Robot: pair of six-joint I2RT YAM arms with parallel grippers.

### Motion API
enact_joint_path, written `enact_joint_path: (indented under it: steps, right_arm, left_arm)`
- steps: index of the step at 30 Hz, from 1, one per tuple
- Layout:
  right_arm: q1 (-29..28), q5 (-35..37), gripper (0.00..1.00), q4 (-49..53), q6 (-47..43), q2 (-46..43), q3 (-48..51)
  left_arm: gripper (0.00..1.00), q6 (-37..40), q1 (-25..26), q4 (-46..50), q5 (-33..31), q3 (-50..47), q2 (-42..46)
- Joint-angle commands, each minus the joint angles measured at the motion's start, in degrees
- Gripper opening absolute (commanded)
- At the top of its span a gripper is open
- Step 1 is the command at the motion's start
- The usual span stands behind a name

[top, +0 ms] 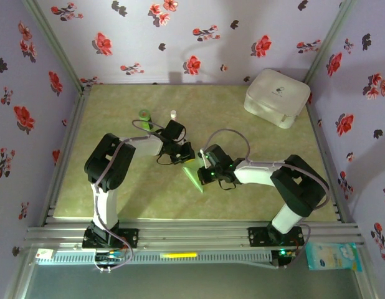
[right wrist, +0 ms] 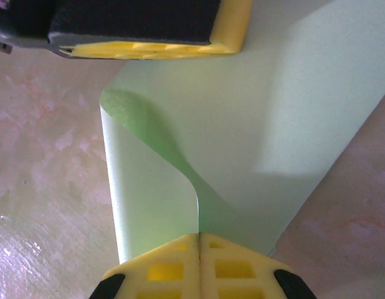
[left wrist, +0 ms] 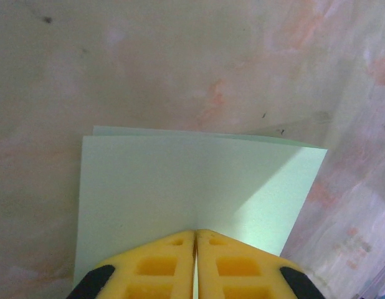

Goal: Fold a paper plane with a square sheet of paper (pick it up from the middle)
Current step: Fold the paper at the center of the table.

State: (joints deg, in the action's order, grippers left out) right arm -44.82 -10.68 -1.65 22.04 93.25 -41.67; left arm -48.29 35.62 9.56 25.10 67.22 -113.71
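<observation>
Two tight pinches on thin pale green square paper sheet [right wrist: 261, 112], mid mottled tabletop [top: 118, 187]: left gripper [left wrist: 195, 235] on folded edge, right gripper [right wrist: 199, 237] on curled flap. Risk: opposing pull tearing sheet, skewing crease.

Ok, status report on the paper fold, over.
Left gripper, right gripper both shut on the green paper. Folded over, one edge curled. Bottle, white case stand clear.

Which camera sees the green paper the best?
The left wrist view: the green paper looks flat there, with its far edge and both far corners visible. The right wrist view shows it close, one flap curling. The top view shows a tiny green sliver.
</observation>
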Motion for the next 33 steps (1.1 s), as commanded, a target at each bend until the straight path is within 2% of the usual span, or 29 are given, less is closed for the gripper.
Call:
enact_joint_path:
  steps: [1,33]
  right_arm:
    - [0.35,1.1,0.0,-0.59,-0.42,0.59,-1.35]
    - [0.41,1.45,0.0,-0.81,-0.69,1.33,0.62]
  left_arm:
    - [0.09,-0.67,0.2,1.86,-0.85,-1.65,0.56]
    - [0.1,-0.34,0.18,2.41,-0.5,-0.31,1.06]
